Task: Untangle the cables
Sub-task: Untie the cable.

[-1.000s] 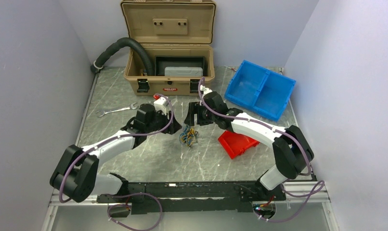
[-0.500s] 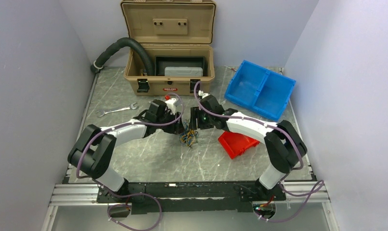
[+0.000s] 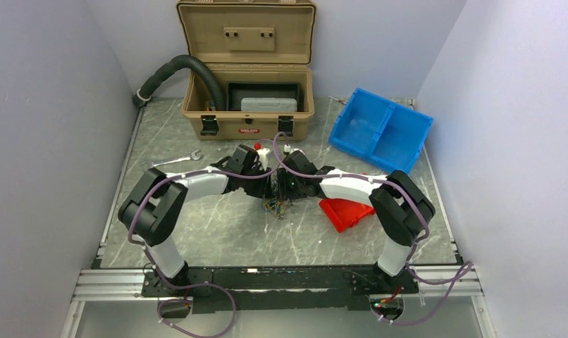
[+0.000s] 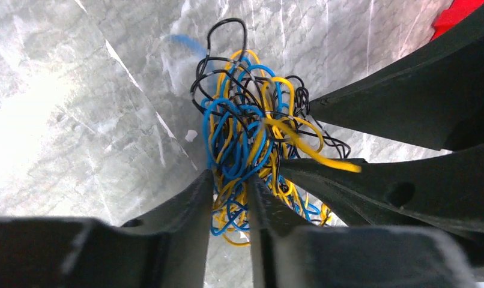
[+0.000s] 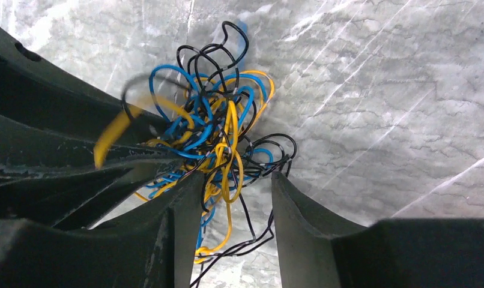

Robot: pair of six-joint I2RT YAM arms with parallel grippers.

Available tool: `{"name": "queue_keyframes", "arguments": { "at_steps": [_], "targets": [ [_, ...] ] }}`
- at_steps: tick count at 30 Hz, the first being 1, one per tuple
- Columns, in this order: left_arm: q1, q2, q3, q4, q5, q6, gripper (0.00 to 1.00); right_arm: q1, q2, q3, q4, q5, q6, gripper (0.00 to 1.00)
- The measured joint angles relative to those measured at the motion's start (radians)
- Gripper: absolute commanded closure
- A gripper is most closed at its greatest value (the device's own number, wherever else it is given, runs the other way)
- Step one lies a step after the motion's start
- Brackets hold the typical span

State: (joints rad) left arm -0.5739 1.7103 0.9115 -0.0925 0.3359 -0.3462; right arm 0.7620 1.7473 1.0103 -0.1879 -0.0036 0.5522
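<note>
Kim: Grey marbled surface (image 3: 218, 236), plain walls either side. Where are the cables?
Jo: The cables (image 4: 245, 138) are one blue, yellow and black tangle mid-surface. Both hands sit right on it, nearly touching each other.
Kim: Left hand?
Jo: The left hand (image 4: 230, 183) comes in from the left with its fingers almost closed. The slim gap is packed with blue and yellow strands, which look pinched. Most of the tangle lies just past the tips.
Kim: Right hand?
Jo: The right hand (image 5: 236, 180) is partly open, with a wider gap. A few yellow and black strands run through it, loose as far as I can see. The rest of the tangle is just beyond its tips.
Kim: Versus 1 s ago?
Jo: The hands were higher then, already close together over the tangle. Both have since come down to it and the elbows have folded up. The tangle is in the same spot.
Kim: Further back?
Jo: Red bin (image 3: 348, 211) just right of the tangle. Wrench (image 3: 161, 163) rear-left, blue bin (image 3: 362, 127) rear-right. An open toolbox (image 3: 249, 125) stands at the back, and a black hose (image 3: 182, 65) runs into it.
</note>
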Motion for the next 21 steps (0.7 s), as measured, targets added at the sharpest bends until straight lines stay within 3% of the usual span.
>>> {"name": "queue_keyframes", "arguments": {
  "at_steps": [2, 3, 6, 14, 21],
  "targets": [
    [-0.003, 0.011, 0.016, -0.016, -0.002, 0.002, 0.98, 0.006, 0.002, -0.005, 0.010, 0.019, 0.008, 0.57],
    [-0.003, 0.015, 0.023, -0.025, -0.003, 0.001, 1.00, 0.009, 0.003, -0.005, 0.011, 0.027, 0.009, 0.60],
    [-0.004, 0.017, 0.033, -0.043, -0.014, 0.009, 1.00, 0.021, 0.004, -0.005, 0.010, 0.076, 0.015, 0.66],
    [0.010, -0.100, -0.024, -0.070, -0.184, -0.008, 1.00, 0.023, -0.002, -0.004, -0.127, 0.330, 0.043, 0.67],
    [0.130, -0.161, -0.076, -0.089, -0.315, -0.066, 1.00, -0.060, -0.111, -0.029, -0.201, 0.425, 0.039, 0.64]
  ]
}}
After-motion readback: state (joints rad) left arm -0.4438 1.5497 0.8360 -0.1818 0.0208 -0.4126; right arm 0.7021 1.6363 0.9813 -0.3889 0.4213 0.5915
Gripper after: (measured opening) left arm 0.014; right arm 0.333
